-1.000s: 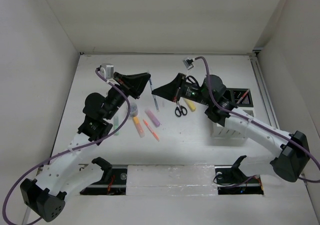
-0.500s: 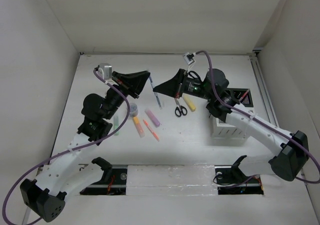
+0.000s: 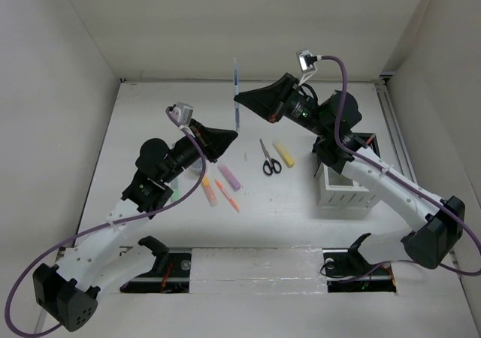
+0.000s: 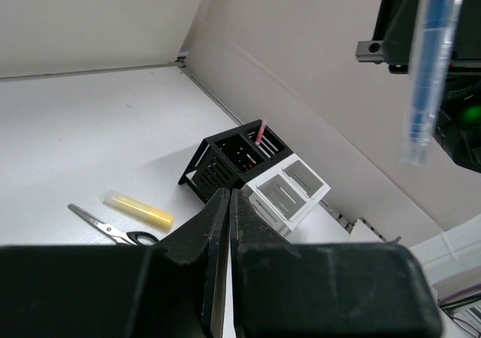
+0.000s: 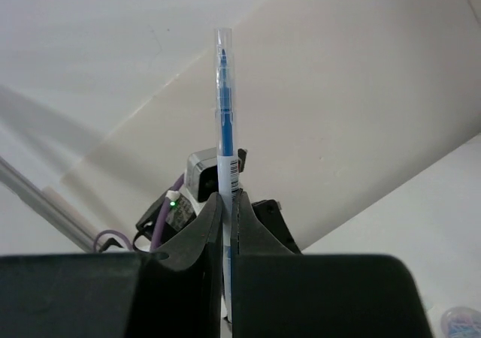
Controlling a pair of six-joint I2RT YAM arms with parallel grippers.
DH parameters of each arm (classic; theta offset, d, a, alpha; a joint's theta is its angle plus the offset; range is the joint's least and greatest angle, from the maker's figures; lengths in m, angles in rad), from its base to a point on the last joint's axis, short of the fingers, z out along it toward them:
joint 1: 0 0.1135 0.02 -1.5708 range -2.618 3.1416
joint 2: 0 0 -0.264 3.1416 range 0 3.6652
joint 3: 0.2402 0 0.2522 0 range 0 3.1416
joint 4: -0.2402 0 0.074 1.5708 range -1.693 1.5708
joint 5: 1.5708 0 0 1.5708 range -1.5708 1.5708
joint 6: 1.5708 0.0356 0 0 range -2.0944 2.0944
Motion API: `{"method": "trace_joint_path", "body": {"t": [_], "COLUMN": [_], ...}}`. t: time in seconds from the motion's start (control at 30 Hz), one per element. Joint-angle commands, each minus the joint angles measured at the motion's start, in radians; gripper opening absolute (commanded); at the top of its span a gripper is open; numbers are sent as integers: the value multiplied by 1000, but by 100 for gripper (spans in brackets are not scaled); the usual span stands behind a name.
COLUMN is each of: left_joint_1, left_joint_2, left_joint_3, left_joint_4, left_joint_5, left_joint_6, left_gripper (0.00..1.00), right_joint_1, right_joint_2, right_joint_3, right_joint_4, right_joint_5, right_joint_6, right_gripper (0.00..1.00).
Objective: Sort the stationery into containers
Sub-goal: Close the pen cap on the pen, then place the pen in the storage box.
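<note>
My right gripper (image 3: 239, 98) is shut on a thin blue pen (image 3: 235, 90) and holds it upright, high above the table; the pen stands between the jaws in the right wrist view (image 5: 223, 128). My left gripper (image 3: 234, 136) is shut and empty, just below and left of the pen, which also shows in the left wrist view (image 4: 428, 67). Black-handled scissors (image 3: 267, 158), a yellow marker (image 3: 283, 155), a purple marker (image 3: 229, 177), an orange marker (image 3: 208, 191) and a red pen (image 3: 227, 195) lie on the table. The organizer (image 3: 346, 188) stands at the right.
In the left wrist view the organizer's black compartments (image 4: 225, 161) hold a red pen (image 4: 258, 133), next to the white slatted part (image 4: 289, 191). A green marker (image 3: 172, 194) peeks out beside the left arm. A clear tub (image 5: 462, 319) shows at the corner of the right wrist view.
My right gripper has carried the blue pen up and back. My left gripper has moved down and slightly right.
</note>
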Motion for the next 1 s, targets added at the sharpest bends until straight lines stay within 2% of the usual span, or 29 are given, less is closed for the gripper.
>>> {"method": "trace_joint_path", "body": {"t": [0.0, 0.2, 0.3, 0.33, 0.37, 0.43, 0.47, 0.5, 0.53, 0.57, 0.63, 0.73, 0.8, 0.87, 0.97], "left_joint_1": [-2, -2, -2, -2, -2, -2, -2, -2, -2, -2, -2, -2, -2, -2, -2], "left_joint_2": [-35, -44, -44, -44, -44, -14, 2, 19, 39, 74, 86, 59, 19, 10, 1], "left_joint_3": [27, 88, 144, 179, 199, 248, 300, 323, 346, 375, 375, 270, 204, 204, 204], "left_joint_4": [20, -115, -251, -344, -400, -519, -648, -711, -773, -872, -923, -896, -850, -850, -839], "left_joint_5": [29, -49, -159, -204, -301, -392, -435, -502, -538, -576, -658, -724, -724, -704, -715], "left_joint_6": [3, 14, 14, 5, -7, -7, -7, 3, 14, 14, 42, 42, 42, 52, 52], "left_gripper": [0, 0, 0, 5, 14, 39, 64, 80, 93, 99, 99, 99, 99, 99, 99], "right_joint_1": [8, -14, -49, -58, -67, -97, -109, -121, -145, -155, -170, -179, -210, -268, -346], "right_joint_2": [7, -21, -33, -62, -76, -125, -147, -170, -197, -255, -318, -429, -478, -489, -501], "right_joint_3": [29, -5, -67, -92, -117, -205, -239, -276, -352, -390, -453, -566, -623, -634, -634], "right_joint_4": [54, 43, 52, 52, 52, 52, 52, 52, 52, 52, 31, 5, -10, -82, -144], "right_joint_5": [34, 48, 48, 48, 48, 77, 91, 103, 142, 172, 294, 474, 673, 876, 919], "right_joint_6": [-83, -245, -371, -412, -498, -581, -650, -684, -712, -741, -807, -828, -797, -743, -698], "right_gripper": [0, 0, 0, 0, 0, 0, 0, 0, 0, 0, 0, 0, 0, 0, 0]}}
